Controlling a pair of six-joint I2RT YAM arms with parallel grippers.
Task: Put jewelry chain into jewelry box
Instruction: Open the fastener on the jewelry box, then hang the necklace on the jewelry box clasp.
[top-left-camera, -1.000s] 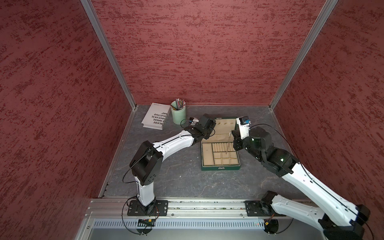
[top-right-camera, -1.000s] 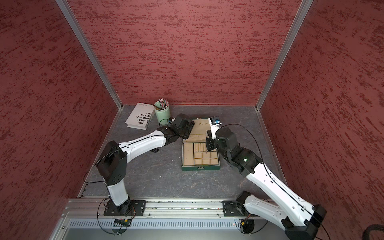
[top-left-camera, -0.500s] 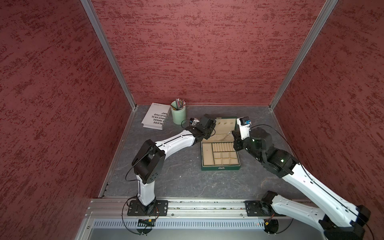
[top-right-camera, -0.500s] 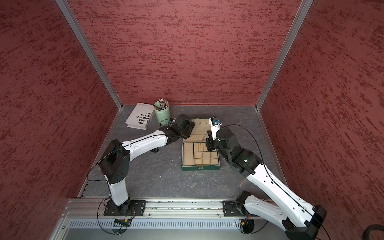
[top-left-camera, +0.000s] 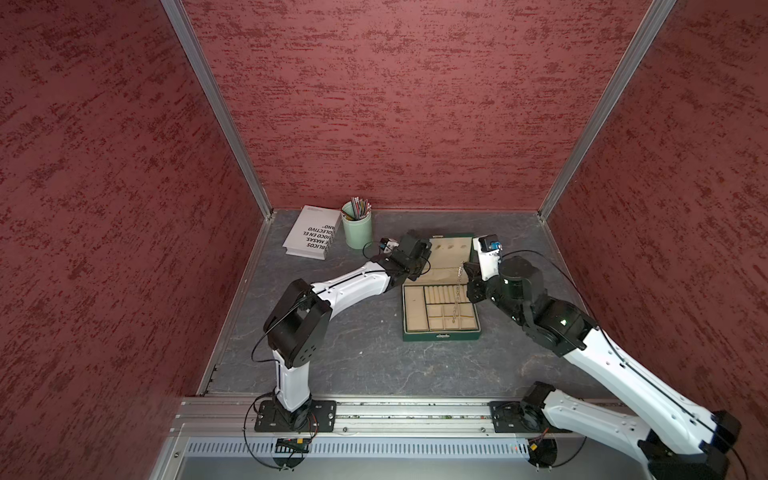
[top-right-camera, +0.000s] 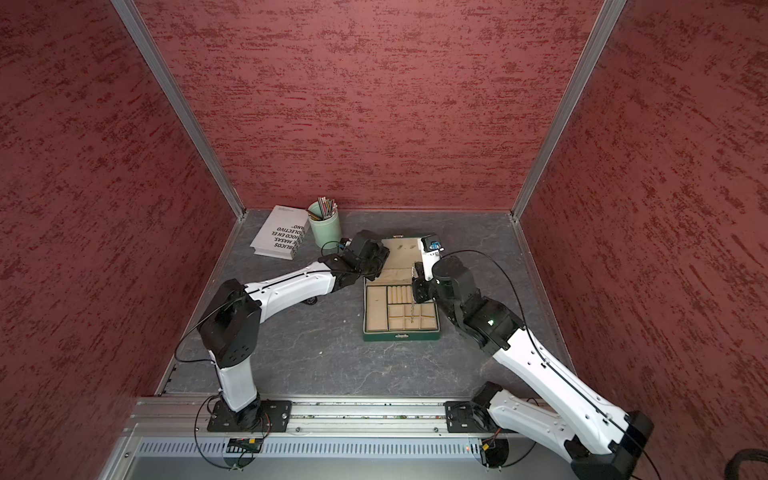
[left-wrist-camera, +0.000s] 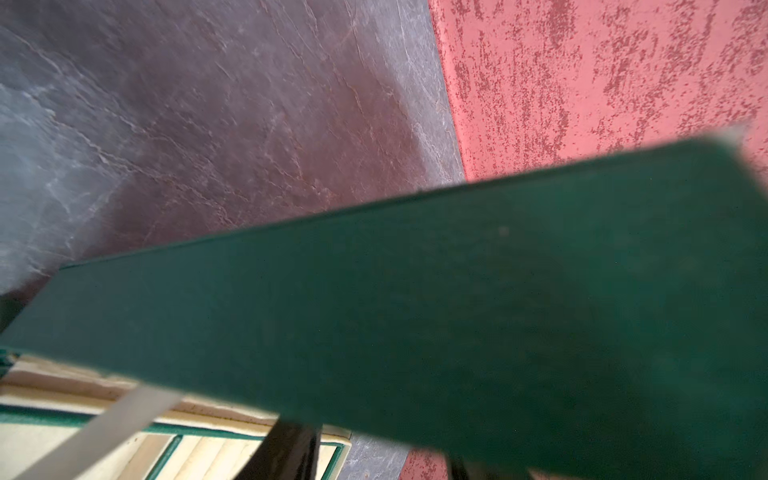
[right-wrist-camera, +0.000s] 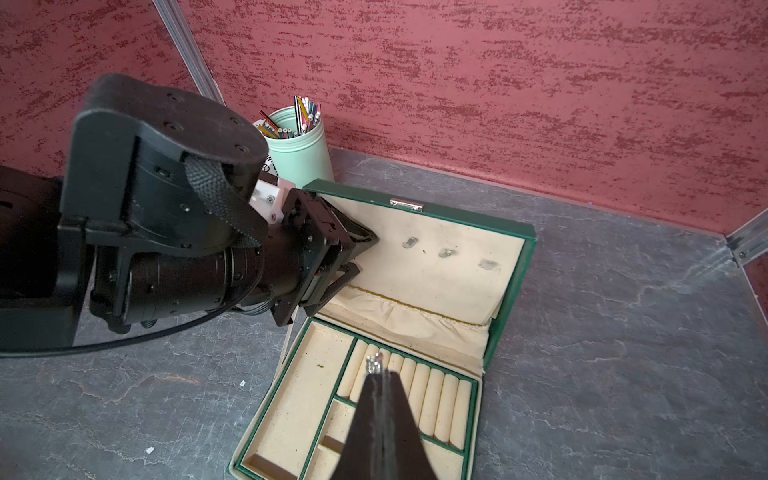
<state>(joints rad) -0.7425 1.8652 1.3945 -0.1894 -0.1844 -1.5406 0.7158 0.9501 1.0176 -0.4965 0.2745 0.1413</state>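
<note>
At the far left of the grey table (top-left-camera: 365, 357) a white book (top-left-camera: 309, 232) is lying flat, with a mint-green pencil cup (top-left-camera: 357, 232) standing just beside it. The left gripper (right-wrist-camera: 355, 254) is reaching in from that side to the left edge of the raised lid (top-left-camera: 451, 249) of the jewelry box (top-left-camera: 440, 336). Its fingers (right-wrist-camera: 361, 240) are standing somewhat apart there, but whether they are clamping the lid I cannot tell, as the left wrist view is showing mostly the lid's blurred green outside. The box is sitting open near the middle of the table, with ring rolls (top-left-camera: 442, 294) lying along the far side of its base. Over the right part of the base the jewelry chain (top-left-camera: 459, 286) is hanging straight down, its lower end reaching the small compartments (top-left-camera: 449, 322) in front of the rolls. The right gripper (right-wrist-camera: 380, 376) is pinching the chain's top end with its jaws pressed together, and a few links are showing above the tips in the right wrist view.
</note>
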